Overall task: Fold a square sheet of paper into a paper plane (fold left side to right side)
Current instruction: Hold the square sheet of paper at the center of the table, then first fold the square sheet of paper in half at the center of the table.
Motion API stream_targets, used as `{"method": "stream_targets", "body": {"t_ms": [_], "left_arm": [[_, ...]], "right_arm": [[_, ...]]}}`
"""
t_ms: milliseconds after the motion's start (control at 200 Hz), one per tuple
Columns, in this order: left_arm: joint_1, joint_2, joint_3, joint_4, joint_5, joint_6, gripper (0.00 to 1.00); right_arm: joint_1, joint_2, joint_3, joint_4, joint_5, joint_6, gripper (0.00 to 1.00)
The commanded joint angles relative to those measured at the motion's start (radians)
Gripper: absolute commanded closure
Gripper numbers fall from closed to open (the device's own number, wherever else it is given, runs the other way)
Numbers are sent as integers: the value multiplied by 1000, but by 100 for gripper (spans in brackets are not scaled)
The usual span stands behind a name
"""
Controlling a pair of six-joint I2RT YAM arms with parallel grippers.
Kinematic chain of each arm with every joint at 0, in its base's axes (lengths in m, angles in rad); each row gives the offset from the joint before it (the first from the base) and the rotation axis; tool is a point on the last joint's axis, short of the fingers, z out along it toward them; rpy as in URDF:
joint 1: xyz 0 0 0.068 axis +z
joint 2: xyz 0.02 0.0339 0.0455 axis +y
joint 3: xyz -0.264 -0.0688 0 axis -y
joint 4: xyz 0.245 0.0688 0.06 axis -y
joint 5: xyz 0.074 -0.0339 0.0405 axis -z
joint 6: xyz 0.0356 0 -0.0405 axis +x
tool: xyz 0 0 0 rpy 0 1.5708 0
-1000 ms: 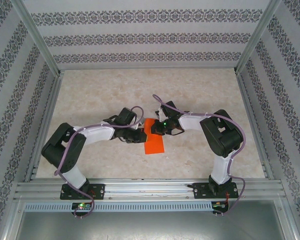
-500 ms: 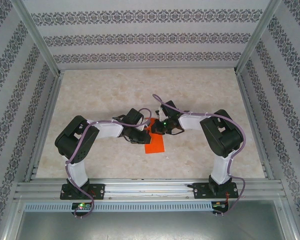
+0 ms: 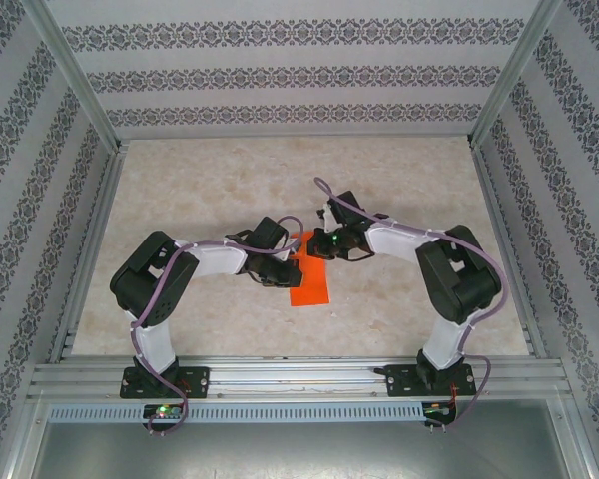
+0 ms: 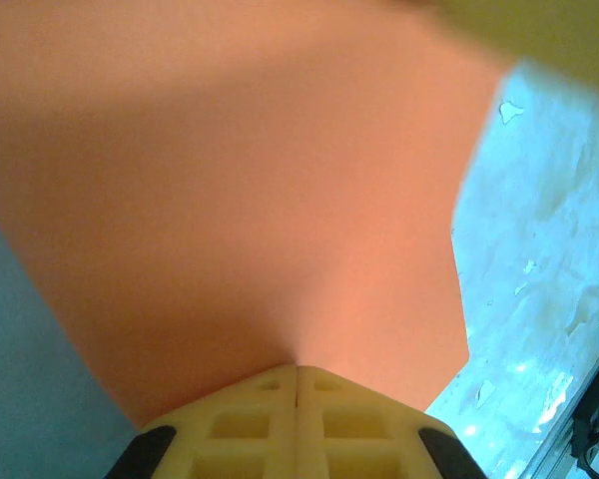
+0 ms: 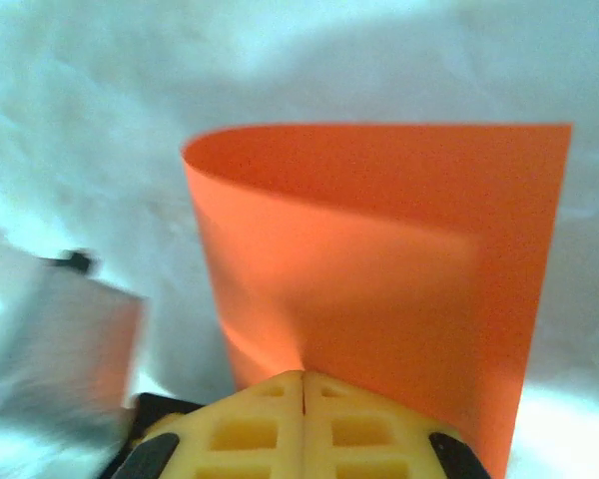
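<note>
One square sheet of paper, left fingers, right fingers, both pinching it

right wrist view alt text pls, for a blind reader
The right gripper, shut, pinches the near edge of the square sheet of paper, which curls over itself in a loose bend. A pale table lies behind.

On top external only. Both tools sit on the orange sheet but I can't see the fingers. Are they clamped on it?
Observer: Left wrist view: the left tool is shut, and the sheet comes straight out of its closed seam.
Operator: Right one?
Observer: The right tool is shut on the sheet's edge as well.
Operator: Fold creased yet?
Observer: No. In the right wrist view the bend is a rounded curl, with the layers apart there, not pressed flat.
</note>
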Motion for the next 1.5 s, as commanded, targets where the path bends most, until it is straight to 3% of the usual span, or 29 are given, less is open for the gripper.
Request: {"method": "stream_targets", "body": {"t_ms": [0, 180, 365, 889, 1494], "left_arm": [[-22, 27, -34, -43, -62, -19, 100], [-24, 26, -33, -45, -65, -22, 100], [-25, 23, -31, -47, -65, -25, 100], [8, -7, 27, 48, 28, -59, 97], [43, 57, 34, 121, -47, -13, 98]], "right_arm": [[3, -92, -58, -22, 13, 14, 100], [56, -168, -193, -3, 9, 61, 100], [100, -143, -253, 33, 26, 100, 100], [107, -50, -249, -120, 171, 23, 100], [108, -18, -240, -167, 224, -3, 100]]}}
